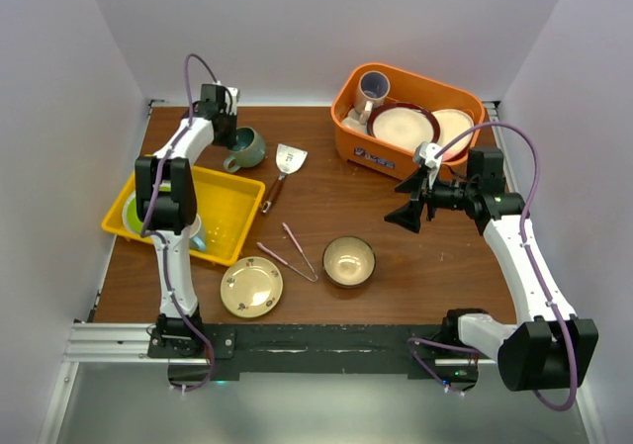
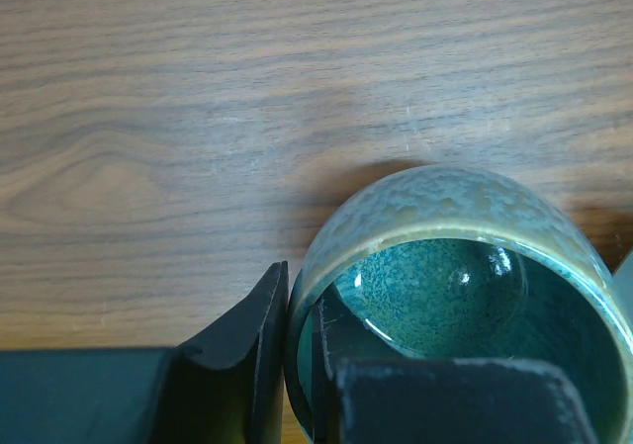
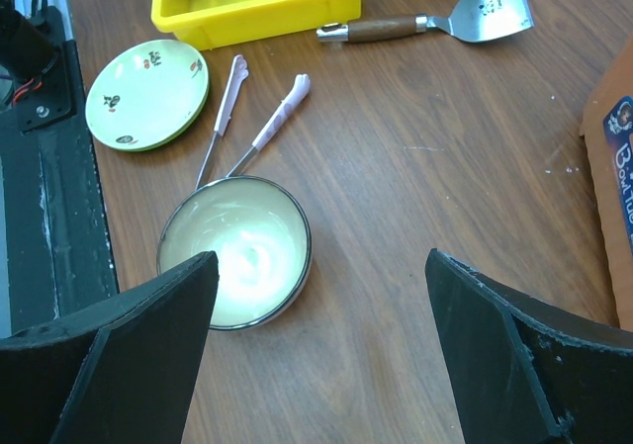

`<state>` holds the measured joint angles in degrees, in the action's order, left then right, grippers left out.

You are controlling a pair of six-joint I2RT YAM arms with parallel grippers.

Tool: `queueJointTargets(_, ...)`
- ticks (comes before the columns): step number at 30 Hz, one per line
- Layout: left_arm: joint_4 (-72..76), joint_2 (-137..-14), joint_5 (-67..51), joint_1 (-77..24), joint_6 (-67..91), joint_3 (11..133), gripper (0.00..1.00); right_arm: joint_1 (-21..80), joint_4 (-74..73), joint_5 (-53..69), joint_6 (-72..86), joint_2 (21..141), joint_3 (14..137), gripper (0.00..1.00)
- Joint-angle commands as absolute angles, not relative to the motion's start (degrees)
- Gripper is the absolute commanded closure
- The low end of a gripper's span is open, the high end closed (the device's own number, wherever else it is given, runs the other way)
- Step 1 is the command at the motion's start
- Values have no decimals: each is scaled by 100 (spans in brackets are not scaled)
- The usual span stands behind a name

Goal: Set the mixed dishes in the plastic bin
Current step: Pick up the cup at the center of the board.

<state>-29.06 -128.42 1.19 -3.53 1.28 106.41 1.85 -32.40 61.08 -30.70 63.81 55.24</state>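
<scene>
The left gripper (image 2: 300,301) is pinching the wall of the teal mug (image 2: 450,266), one dark finger outside the rim and one dipping inside, jaws drawn narrow on the ceramic. I'd guess it is taking the rim because the rounded body is too broad to span. The mug is standing upright over the wooden table (image 2: 198,118) at the far left, just beyond the yellow tray (image 1: 223,217) and well apart from the plastic bin (image 1: 348,133). I cannot tell whether it is lifted. Its glaze is shining, speckled teal inside and mottled paler outside. The right gripper (image 3: 316,350) is hanging wide and holding nothing, tilting down toward the bronze bowl (image 3: 235,251), whose polished hollow is glaring under the light; that looks like a likely next pick. Past the bowl are lying the thin pink tongs (image 3: 259,128), a small pale-green plate (image 3: 146,93) and a metal spatula (image 3: 445,24) with a wooden handle. The bin is already holding a lavender mug (image 1: 373,88), a brown-rimmed plate (image 1: 403,125) and a cream plate (image 1: 455,128).
</scene>
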Motion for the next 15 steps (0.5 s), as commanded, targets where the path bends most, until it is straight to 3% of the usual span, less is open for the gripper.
queueJointTargets(1, -2698, -12534, 141, -325, 316, 11030, 100, 167, -3243, 6249, -3181, 6407, 5704, 10)
queueJointTargets(9, -2392, -11901, 193, -325, 588, 10952, 100, 167, -3252, 6232, -3190, 6407, 5704, 10)
queueJointTargets(15, -1618, -10743, 264, -334, 975, 9908, 100, 158, -3243, 6214, -3190, 6390, 5695, 10)
